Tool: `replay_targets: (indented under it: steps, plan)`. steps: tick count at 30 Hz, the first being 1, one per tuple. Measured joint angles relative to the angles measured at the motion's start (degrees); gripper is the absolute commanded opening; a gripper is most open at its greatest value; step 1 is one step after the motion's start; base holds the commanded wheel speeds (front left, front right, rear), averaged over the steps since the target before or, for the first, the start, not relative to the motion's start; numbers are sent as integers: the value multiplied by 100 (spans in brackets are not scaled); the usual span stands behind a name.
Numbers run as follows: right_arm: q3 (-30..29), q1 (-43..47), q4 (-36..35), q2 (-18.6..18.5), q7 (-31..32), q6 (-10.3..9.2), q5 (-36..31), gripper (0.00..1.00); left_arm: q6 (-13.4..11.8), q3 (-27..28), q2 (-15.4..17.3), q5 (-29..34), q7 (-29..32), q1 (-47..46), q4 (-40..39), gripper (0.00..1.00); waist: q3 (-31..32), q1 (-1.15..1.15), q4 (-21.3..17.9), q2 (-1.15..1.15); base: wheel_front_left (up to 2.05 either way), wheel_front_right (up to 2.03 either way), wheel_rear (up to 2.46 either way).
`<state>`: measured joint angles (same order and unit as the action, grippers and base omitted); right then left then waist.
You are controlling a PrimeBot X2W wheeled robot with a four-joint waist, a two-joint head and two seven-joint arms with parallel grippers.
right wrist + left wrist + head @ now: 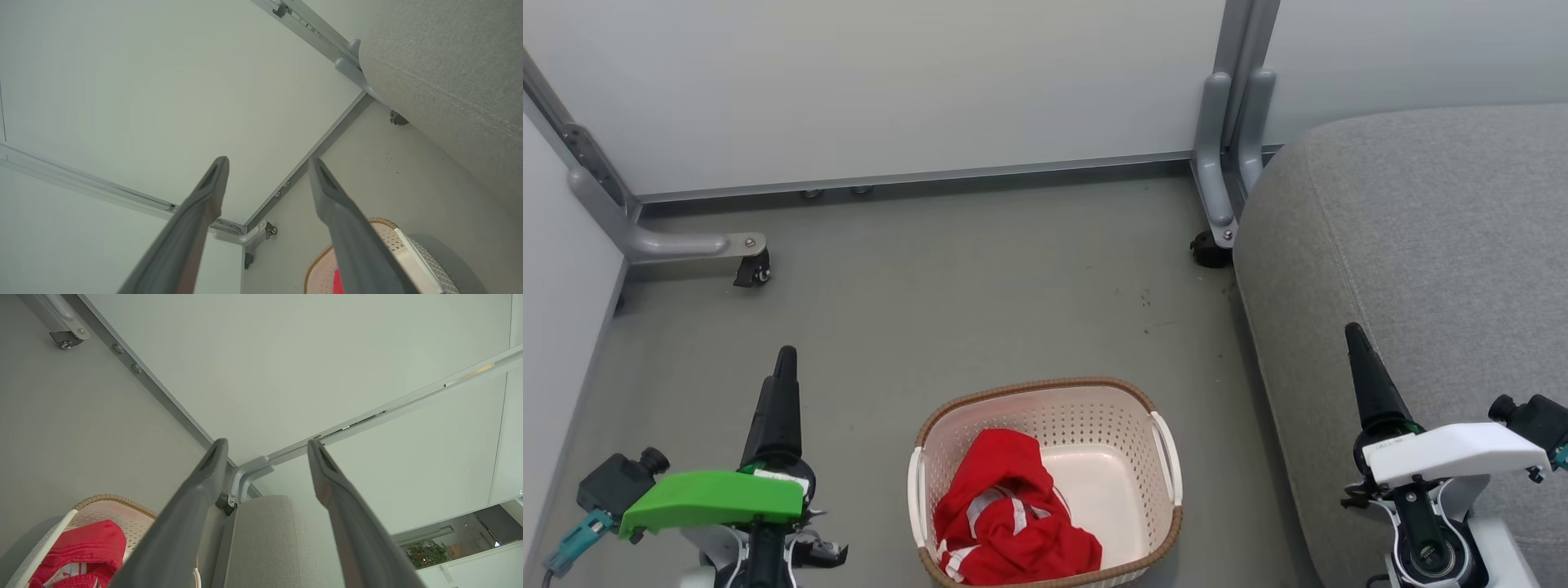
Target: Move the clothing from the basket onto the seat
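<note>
- The clothing (1013,516) lies as one crumpled red heap with white stripes, low in the centre of the head view. It is bunched against the left and near walls of the basket. I cannot tell how many garments it holds, and no lettering shows.
- The basket (1094,420) stands on the grey floor (980,286) between my two arms, with the right half of its bottom bare. I judge it sits there so either arm can dip straight in.
- The seat (1421,229) takes up the right side of the frame, just beside the basket. I see no red on it, so the move is not yet begun.
- My left gripper (786,359) hovers at the lower left, above the floor beside the basket. Its fingers are spread wide with nothing between them.
- My right gripper (1356,335) hovers at the lower right, over the seat's near edge. Its fingers are likewise apart and hold nothing.
- I judge the wide spread suits a soft heap that needs a deep pinch. The heap lies nearer my left side, and the drop-off lies to my right.
</note>
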<state>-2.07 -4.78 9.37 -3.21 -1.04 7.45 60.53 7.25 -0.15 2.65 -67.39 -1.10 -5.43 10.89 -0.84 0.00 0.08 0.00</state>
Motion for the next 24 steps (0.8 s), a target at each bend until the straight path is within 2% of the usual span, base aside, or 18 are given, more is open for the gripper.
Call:
replay_targets:
  steps: [24]
  plan:
    - [349, 45, -105, -79, -471, 1, -2342, 100, 0, -328, 13, 2381, -477, 2, 12, 100, -12, 0, 15, 0, 0, 0, 0]
